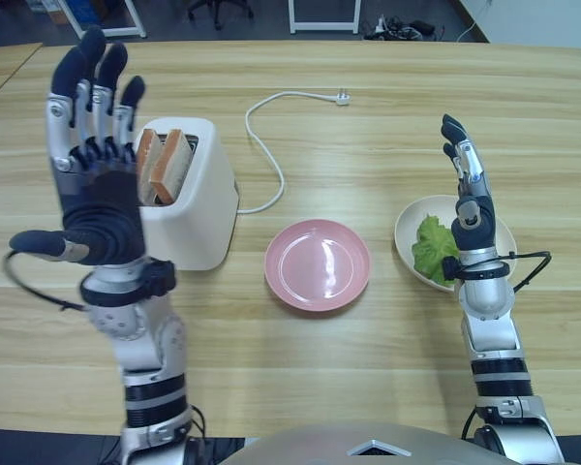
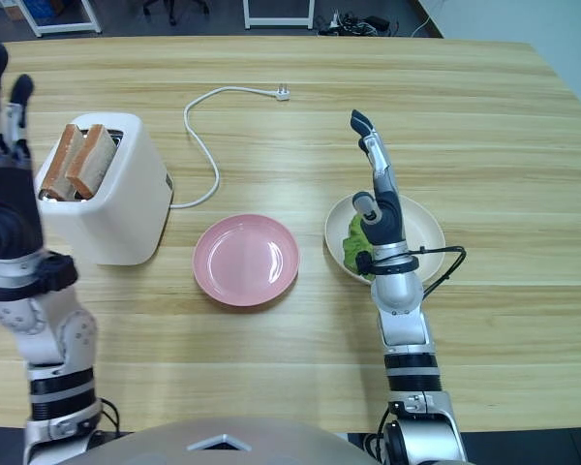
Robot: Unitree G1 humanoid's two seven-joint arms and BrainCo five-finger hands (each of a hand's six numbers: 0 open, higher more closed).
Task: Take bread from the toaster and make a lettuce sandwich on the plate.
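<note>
A wide wooden table (image 1: 368, 368) fills the scene, with chair and furniture legs on the dark floor behind its far edge. The white toaster (image 1: 198, 213) stands on the left of the table. The left hand (image 1: 97, 184) is raised in front of the toaster, fingers spread and straight, grasping nothing. The pink plate (image 1: 317, 263) sits bare just right of the toaster, apart from it. Further right is a cream bowl (image 2: 421, 218), and the right hand (image 1: 470, 194) is held edge-on above its near side, fingers extended and holding nothing. Two slices of bread (image 1: 165, 165) stand upright in the slots, their tops well clear of the toaster. The lettuce (image 1: 429, 247) lies in the bowl, partly behind the right hand. A white cord (image 1: 261, 145) loops from the toaster across the table to a loose plug (image 1: 342, 98).

The task looks to be at its start: the bread has not been taken out and nothing lies on the plate. For the first step, the left hand would do best to come down over the slots and pinch one slice by its broad faces near the top. It should then draw the slice straight up along the slot. A sideways pull could drag or tip the toaster, and a hard squeeze could crumble the bread. The plate is near, so the carry is short
</note>
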